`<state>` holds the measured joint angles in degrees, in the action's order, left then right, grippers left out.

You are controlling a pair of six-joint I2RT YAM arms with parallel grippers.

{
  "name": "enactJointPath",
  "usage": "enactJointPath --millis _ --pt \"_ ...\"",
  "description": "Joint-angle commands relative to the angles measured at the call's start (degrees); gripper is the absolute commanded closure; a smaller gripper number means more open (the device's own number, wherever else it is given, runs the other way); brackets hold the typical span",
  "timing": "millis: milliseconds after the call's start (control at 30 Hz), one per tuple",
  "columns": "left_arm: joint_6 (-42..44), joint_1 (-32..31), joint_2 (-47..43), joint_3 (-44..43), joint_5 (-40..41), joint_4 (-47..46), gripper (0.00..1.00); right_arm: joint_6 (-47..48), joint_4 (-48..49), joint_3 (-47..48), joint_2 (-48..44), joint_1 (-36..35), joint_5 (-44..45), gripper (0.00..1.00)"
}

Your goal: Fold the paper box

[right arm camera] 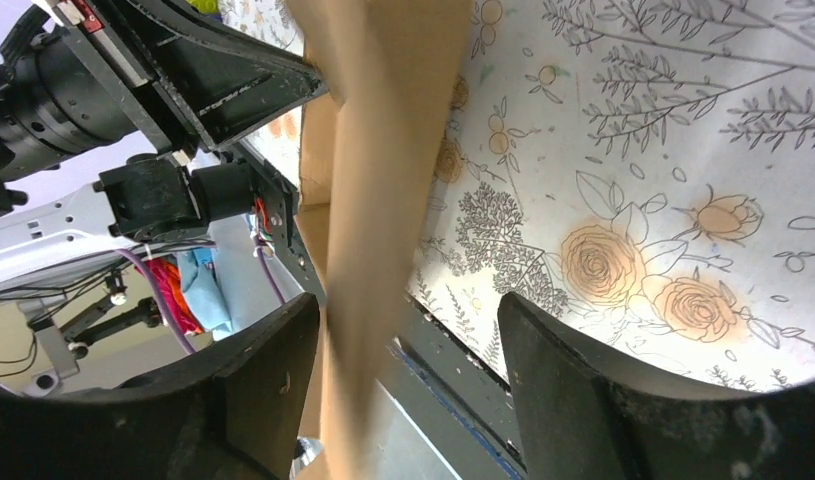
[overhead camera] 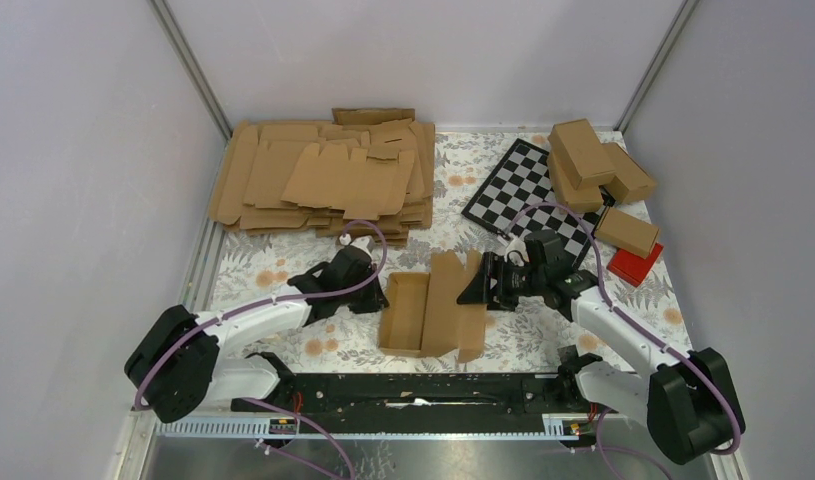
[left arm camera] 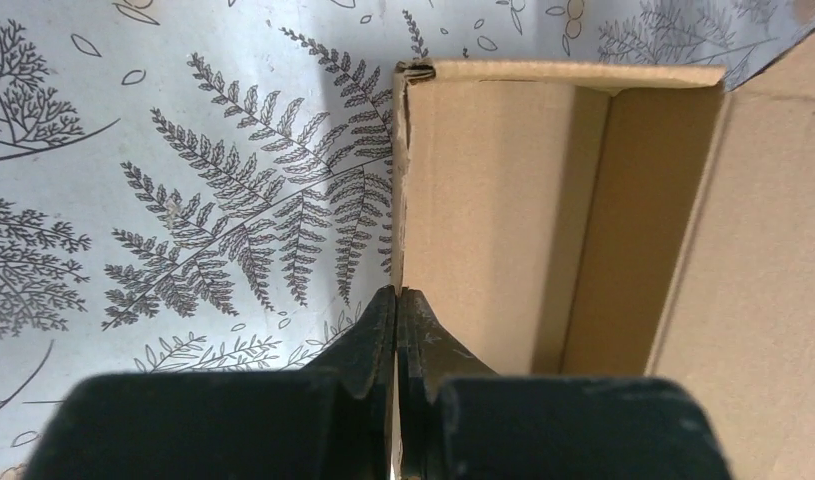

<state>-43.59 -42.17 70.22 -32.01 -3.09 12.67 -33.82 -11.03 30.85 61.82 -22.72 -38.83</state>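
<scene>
Left tool (left arm camera: 396,298): clamped on paper box (left arm camera: 503,200) wall. Right tool (right arm camera: 405,305): apart, straddling raised flap (right arm camera: 383,150); best closed squarely, folded along crease.

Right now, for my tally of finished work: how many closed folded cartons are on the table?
4, all far right: one carton atop another, a third beside them, a fourth by the red block. More may be hidden underneath.
</scene>
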Motion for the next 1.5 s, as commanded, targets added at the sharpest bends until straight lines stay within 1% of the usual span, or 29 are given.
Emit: enactJointPath --millis 0,100,233,400,500,567,700,733,800,900,933,1000,1033,1100,1167,1200,1267,1300,1333,1400,1467 --pt "-5.8 -0.3 -2.0 3.0 0.3 -6.5 1.0 -4.3 5.2 -1.5 -3.1 -0.2 -2.7 0.28" --pt "-11.0 -1.1 -1.9 4.4 0.3 -10.9 1.0 -3.7 5.2 -0.4 -2.2 -0.3 -2.1 0.29" --pt "-16.0 -3.8 -0.6 3.9 4.1 -12.5 1.0 -1.5 2.9 2.5 0.6 -0.2 -0.1 0.27" --pt "-19.4 -6.4 -0.9 3.5 10.4 -13.9 1.0 2.0 -1.5 5.2 1.9 -0.2 4.1 0.26" --pt "-20.0 -7.1 0.8 2.6 11.1 -14.0 1.0 3.7 -2.4 6.0 2.1 -0.2 5.3 0.27" --pt "-20.3 -7.5 1.9 2.3 10.8 -15.1 1.0 5.1 -3.2 6.8 2.7 -0.2 6.0 0.3" --pt "-21.0 -7.7 2.4 3.7 8.1 -20.2 1.0 8.7 -7.0 9.8 4.9 -0.2 7.4 0.38" --pt "-20.8 -7.7 2.5 3.9 7.4 -21.2 0.98 9.5 -7.9 10.6 5.3 -0.2 7.7 0.4" --pt "-19.8 -7.7 2.9 3.4 6.0 -21.8 0.9 10.9 -9.6 12.1 5.6 -0.2 8.5 0.45" --pt "-18.7 -7.7 3.9 2.5 4.4 -22.0 0.75 12.8 -12.2 14.4 5.7 -0.2 9.7 0.49" --pt "-17.7 -7.7 4.0 1.8 3.7 -21.8 0.65 14.4 -15.2 16.9 6.0 -0.2 11.9 0.54" --pt "-15.4 -7.7 3.6 0.6 4.8 -19.8 0.6 15.6 -17.5 18.3 6.3 -0.2 12.7 0.61" --pt "-13.4 -7.6 3.5 -1.3 5.3 -17.9 0.59 15.9 -18.5 18.8 6.5 -0.2 12.8 0.66" --pt "-7.7 -7.4 3.4 -5.3 6.2 -13.3 0.58 15.7 -18.9 19.1 6.6 -0.2 12.3 0.8" --pt "-2.2 -6.7 3.5 -8.8 6.5 -9.3 0.55 15.6 -19.1 19.5 6.8 -0.2 12.0 0.86" --pt "0.4 -6.0 3.4 -10.0 5.2 -9.0 0.47 15.8 -19.6 19.9 6.9 -0.2 12.5 0.87" --pt "4.3 -4.3 2.8 -10.7 1.7 -11.5 0.23 16.6 -20.9 21.3 7.3 -0.2 13.6 0.89" --pt "5.9 -3.5 2.4 -10.2 -0.8 -14.6 0.15 17.1 -21.6 22.2 7.6 -0.2 13.8 0.9" --pt "7.2 -2.4 2.2 -9.8 -2.5 -17.7 0.09 17.5 -22.2 23.1 7.9 -0.2 13.6 0.9" --pt "8.4 -0.9 2.9 -9.2 -4.7 -23.5 0.05 17.8 -23.3 25.0 8.7 -0.2 13.1 0.9" --pt "9.3 0.9 4.8 -9.0 -8.8 -30.1 0.04 18.0 -24.1 27.0 9.4 -0.2 12.4 0.9"
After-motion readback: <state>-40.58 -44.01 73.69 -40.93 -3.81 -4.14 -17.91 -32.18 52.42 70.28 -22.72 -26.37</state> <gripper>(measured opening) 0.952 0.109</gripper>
